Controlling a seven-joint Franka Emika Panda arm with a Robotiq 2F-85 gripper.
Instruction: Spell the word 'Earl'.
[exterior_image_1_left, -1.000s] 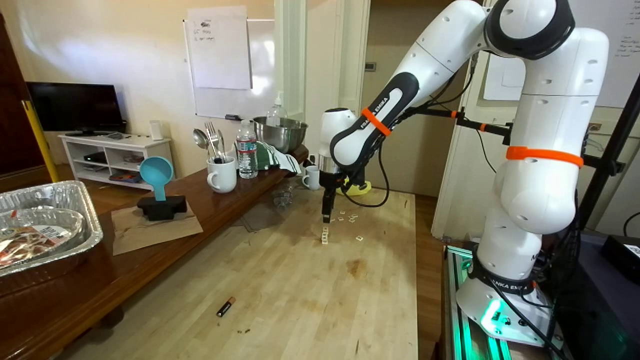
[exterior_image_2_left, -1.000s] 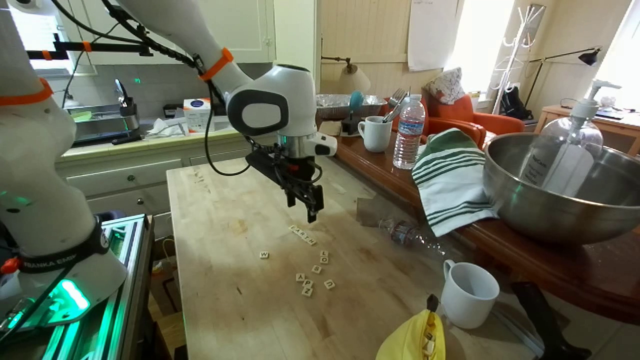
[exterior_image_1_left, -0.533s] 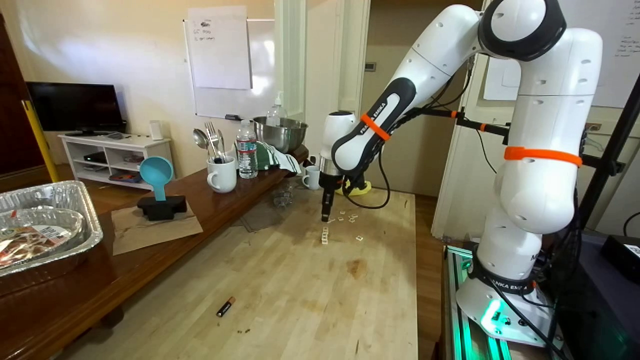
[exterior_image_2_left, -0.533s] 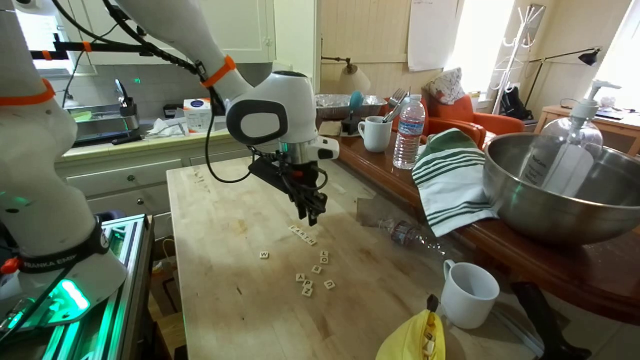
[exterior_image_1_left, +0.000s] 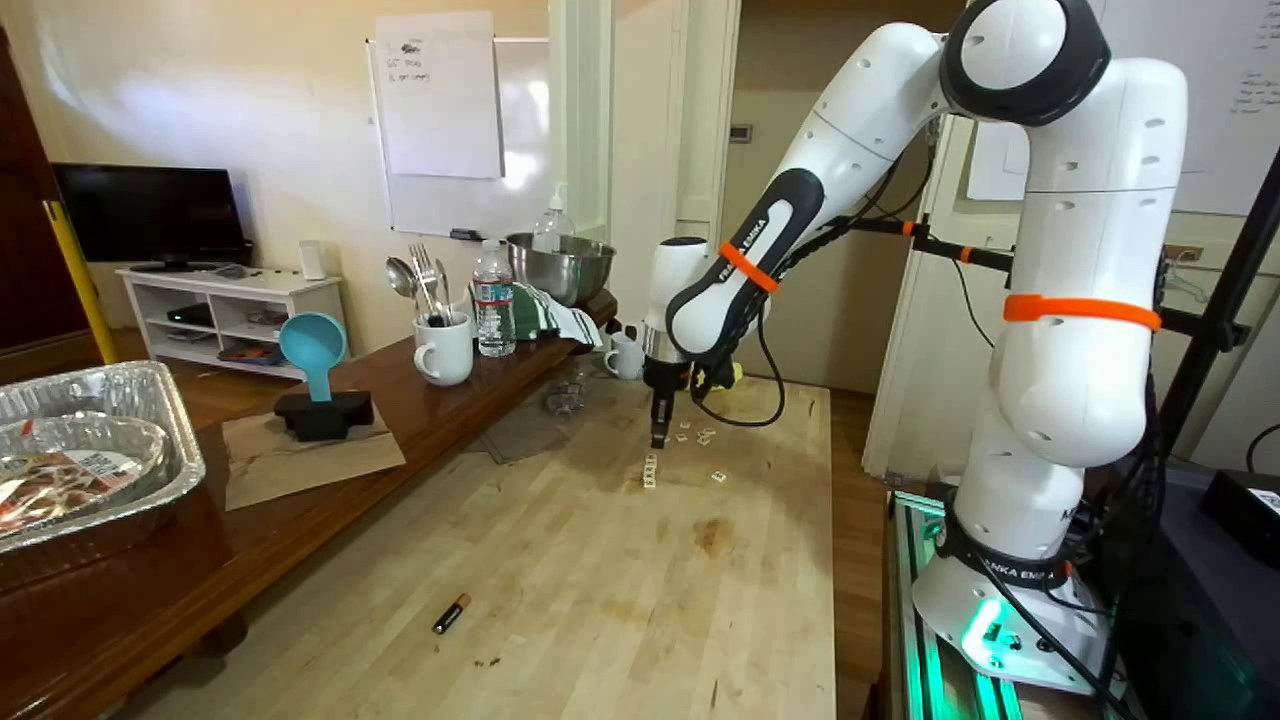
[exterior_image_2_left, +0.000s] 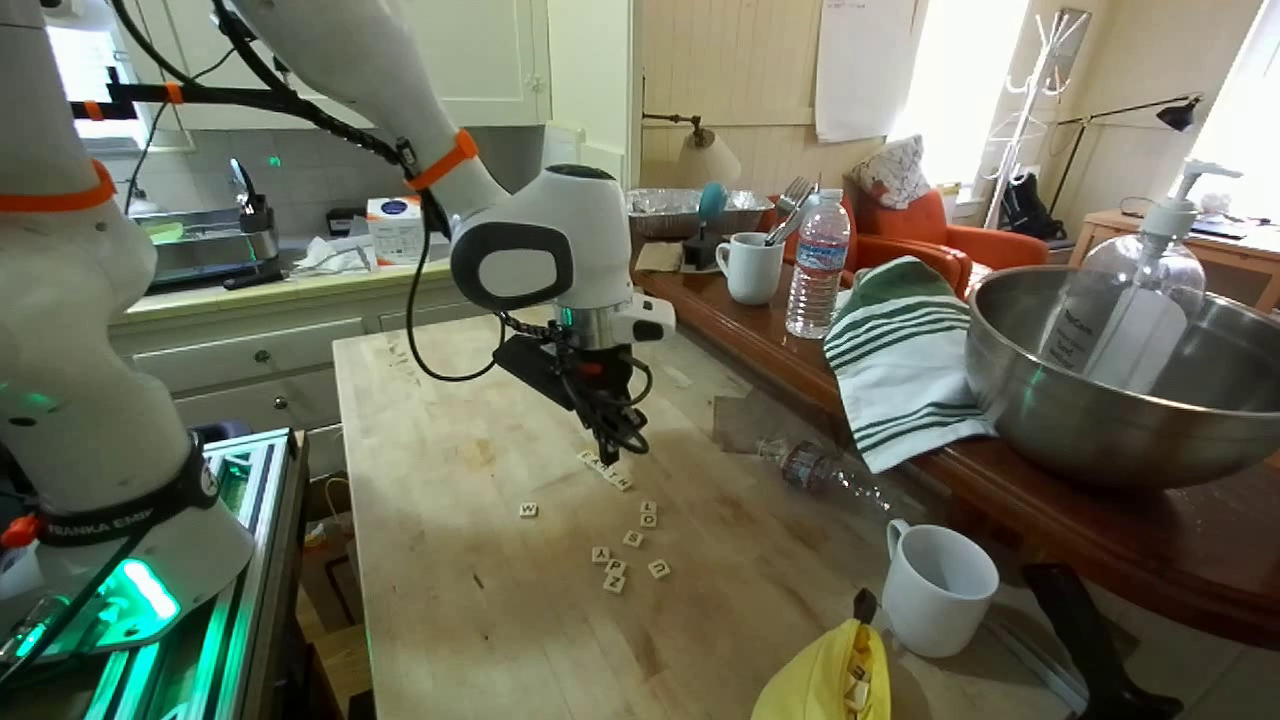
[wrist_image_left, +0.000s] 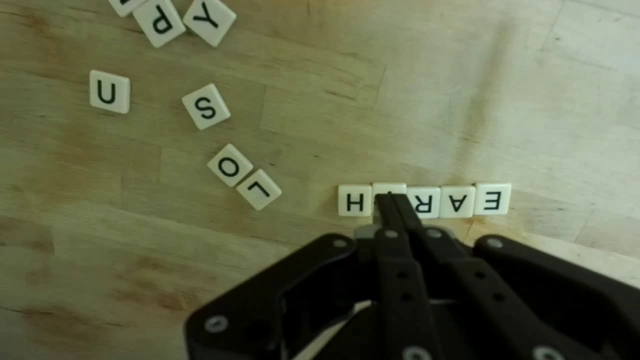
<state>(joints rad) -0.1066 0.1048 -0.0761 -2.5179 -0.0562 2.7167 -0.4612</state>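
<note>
Wrist view: our tool (wrist_image_left: 393, 199) is clenched, fingers (wrist_image_left: 387, 214) together, nothing seen between them. The tips sit over the tile (wrist_image_left: 389, 188) between H (wrist_image_left: 354, 200) and R (wrist_image_left: 424, 202), hiding most of its letter; can't tell if touching. E (wrist_image_left: 492, 199), A (wrist_image_left: 457, 202) and R already lie in order, so we read the covered tile and H as extras. Clenched tips probably suit nudging, since that tight row (wrist_image_left: 432, 206) leaves no gap for a grip. L (wrist_image_left: 259, 189), the one we still need, lies loose on the surface (wrist_image_left: 150, 220) past the H end, touching O (wrist_image_left: 230, 165) or nearly so. S (wrist_image_left: 206, 106), U (wrist_image_left: 109, 92), Y (wrist_image_left: 209, 22) and P (wrist_image_left: 159, 21) lie farther out, likely spares; W (exterior_image_2_left: 528, 510) sits apart in both exterior views.

Vs half a second ago: tool is lower, now overlapping the row in an exterior view; its fingers, then slightly apart, have come together. Visible tiles look unmoved.
</note>
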